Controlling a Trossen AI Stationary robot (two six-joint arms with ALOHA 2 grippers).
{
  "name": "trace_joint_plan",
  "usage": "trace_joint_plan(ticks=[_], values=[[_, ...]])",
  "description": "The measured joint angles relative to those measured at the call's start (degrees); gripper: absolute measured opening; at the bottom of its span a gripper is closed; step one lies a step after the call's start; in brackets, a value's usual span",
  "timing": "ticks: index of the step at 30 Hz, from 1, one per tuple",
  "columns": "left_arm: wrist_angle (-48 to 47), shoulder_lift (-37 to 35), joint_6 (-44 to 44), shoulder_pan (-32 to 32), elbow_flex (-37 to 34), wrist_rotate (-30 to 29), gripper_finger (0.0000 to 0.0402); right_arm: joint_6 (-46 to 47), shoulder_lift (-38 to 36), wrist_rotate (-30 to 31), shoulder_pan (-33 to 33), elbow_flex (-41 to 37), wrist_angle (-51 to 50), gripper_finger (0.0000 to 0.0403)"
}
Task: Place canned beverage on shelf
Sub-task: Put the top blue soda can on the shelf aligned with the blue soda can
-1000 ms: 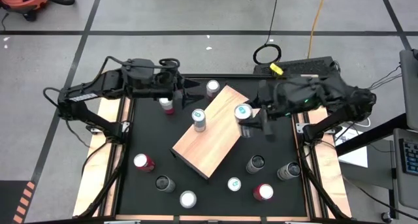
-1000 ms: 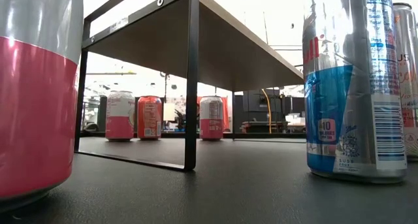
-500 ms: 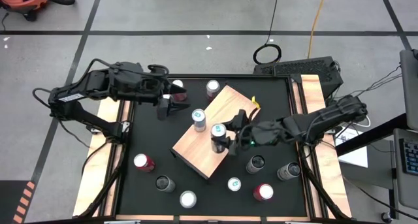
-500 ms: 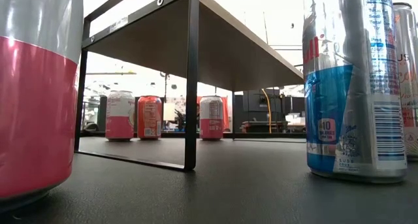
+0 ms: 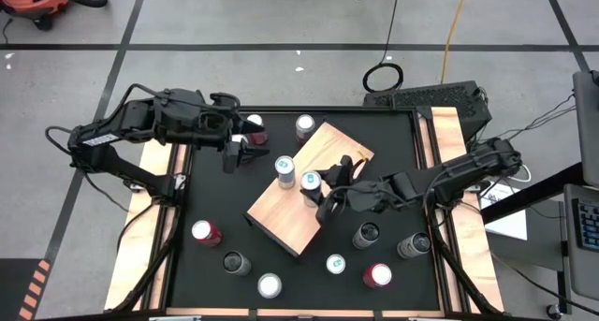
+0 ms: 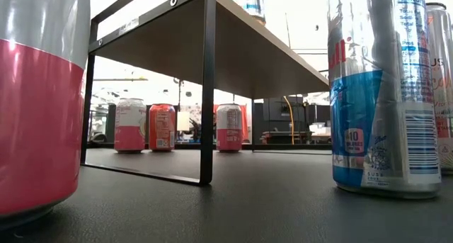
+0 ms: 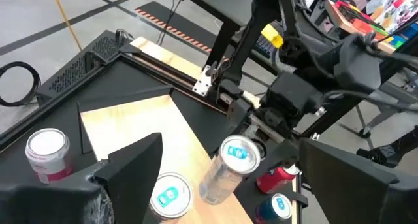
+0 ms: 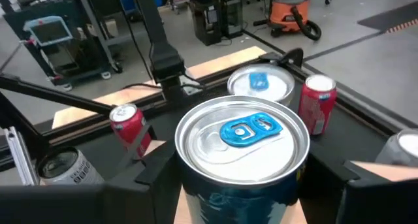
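1. Canned beverage (image 5: 310,182), silver with a blue tab, stands over the shelf (image 5: 309,185), near the middle of the tan board, gripped by the right hand (image 5: 316,192).
2. Right hand: fingers partly closed around the can's body, one on either side; the right wrist view shows the can's lid (image 8: 242,134) filling the gap between them.
3. Whether the can's base touches the shelf cannot be told; the low view shows only a can bottom (image 6: 253,1) at the shelf's upper edge.
4. A second blue-tab can (image 5: 284,169) stands on the shelf, just beside the held can, toward the left arm.
5. Left hand (image 5: 238,155) hangs over the black desk (image 5: 215,199) off the shelf's far-left corner, fingers spread wide, holding nothing.
6. A red can (image 5: 255,127) and a white-topped can (image 5: 304,126) stand on the desk near the shelf's far edge.
7. On the desk past the shelf's near edge: a red-and-white can (image 5: 204,232), a dark can (image 5: 234,262), a white-topped can (image 5: 270,285), a blue-tab can (image 5: 336,263) and a red can (image 5: 377,275).
8. Two dark cans (image 5: 366,234) (image 5: 415,245) stand on the desk off the shelf's right side, under the right arm.
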Motion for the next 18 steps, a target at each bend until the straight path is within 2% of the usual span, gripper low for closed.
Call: trace_joint_plan(ticks=[7,12,18], values=[[-0.4,0.0,0.0,0.0,0.0,-0.2,0.0358,-2.0,2.4,-0.1,0.3,-0.1,4.5,0.0212],[-0.8,0.0,0.0,0.0,0.0,-0.2,0.0358,-3.7,2.4,0.0,-1.0,-0.1,4.1,0.0212],[-0.8,0.0,-0.2,0.0,0.0,-0.3,0.0358,0.5,3.2,0.5,-1.2,-0.1,5.9,0.0212]])
